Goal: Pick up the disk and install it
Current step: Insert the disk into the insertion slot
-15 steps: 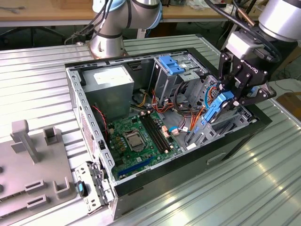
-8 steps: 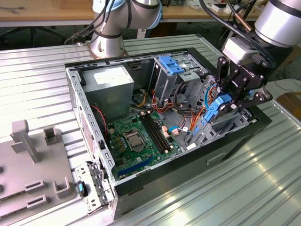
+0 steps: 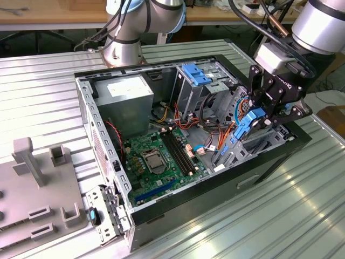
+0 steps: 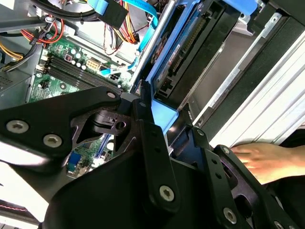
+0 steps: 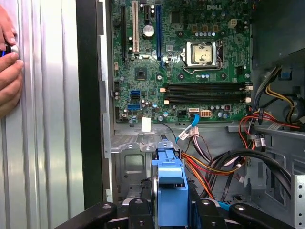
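**Disk gripped, tilted into the corner drive bay**

The black two-finger gripper (image 3: pixel 259 114) is clamped on the disk (image 3: pixel 248 125), a flat rectangular hard drive with a dark body and bright blue plastic rails. In the first wrist view, the fingers (image 5: pixel 143 212) sit on either side of the blue rail end of the disk (image 5: pixel 169 191) and press against it. The second wrist view shows the same grip (image 4: pixel 167 117), with the disk (image 4: pixel 190 47) running away from the gripper edge-on.

The disk is tilted, not flat. Its lower end is down inside the open black tower computer case (image 3: pixel 215 189), at the bay in the corner on the exterior view's right. I can't tell whether it touches the bay metal.

- **Cage:** the silver metal drive cage with a blue latch (image 3: pixel 200 75) stands just beside the gripper, on the exterior view's left of it.
- **Cables:** a bundle of orange, red and black cables (image 3: pixel 215 129) lies near the disk.
- **Motherboard:** the green motherboard (image 3: pixel 159 156) lies flat on the case floor.
- **Power supply:** the grey power supply box (image 3: pixel 126 97) sits in the far corner.

The case lies on a ribbed silver metal table (image 3: pixel 43 91). A grey plastic fixture (image 3: pixel 38 183) sits on the exterior view's left, well apart from the case.

A person's hand (image 5: pixel 8 71) rests on the table outside the case wall. It also shows in the second wrist view (image 4: pixel 259 160).
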Robot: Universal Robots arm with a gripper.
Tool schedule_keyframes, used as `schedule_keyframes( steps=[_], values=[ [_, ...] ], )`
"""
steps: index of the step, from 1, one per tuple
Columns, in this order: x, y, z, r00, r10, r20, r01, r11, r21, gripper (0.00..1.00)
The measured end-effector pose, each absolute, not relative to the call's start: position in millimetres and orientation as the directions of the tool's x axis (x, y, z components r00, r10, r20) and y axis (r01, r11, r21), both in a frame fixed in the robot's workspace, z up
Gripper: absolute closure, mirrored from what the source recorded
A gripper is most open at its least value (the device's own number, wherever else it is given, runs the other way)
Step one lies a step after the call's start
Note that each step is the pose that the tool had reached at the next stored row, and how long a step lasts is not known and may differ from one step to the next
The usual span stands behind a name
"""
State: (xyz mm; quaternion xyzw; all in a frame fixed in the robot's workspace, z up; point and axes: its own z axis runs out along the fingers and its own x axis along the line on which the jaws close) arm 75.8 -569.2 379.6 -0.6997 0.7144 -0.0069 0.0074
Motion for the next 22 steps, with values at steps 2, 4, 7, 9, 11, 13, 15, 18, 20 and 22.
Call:
schedule_keyframes(
  steps=[2, 4, 7, 9, 11, 13, 15, 18, 20, 22],
  values=[
    [76, -569, 380, -0.021, -1.000, -0.001, -1.000, 0.021, -0.020, 0.63],
    [76, -569, 379, -0.021, -1.000, -0.001, -1.000, 0.021, -0.020, 0.63],
    [76, -569, 377, -0.021, -1.000, -0.001, -1.000, 0.021, -0.020, 0.63],
    [76, -569, 375, -0.021, -1.000, -0.001, -1.000, 0.021, -0.020, 0.63],
    [76, -569, 374, -0.021, -1.000, -0.001, -1.000, 0.021, -0.020, 0.63],
    [76, -569, 372, -0.021, -1.000, -0.001, -1.000, 0.021, -0.020, 0.63],
    [76, -569, 370, -0.021, -1.000, -0.001, -1.000, 0.021, -0.020, 0.63],
    [76, -569, 367, -0.021, -1.000, -0.001, -1.000, 0.021, -0.020, 0.63],
    [76, -569, 365, -0.021, -1.000, -0.001, -1.000, 0.021, -0.020, 0.63],
    [76, -569, 362, -0.021, -1.000, -0.001, -1.000, 0.021, -0.020, 0.63]
  ],
)
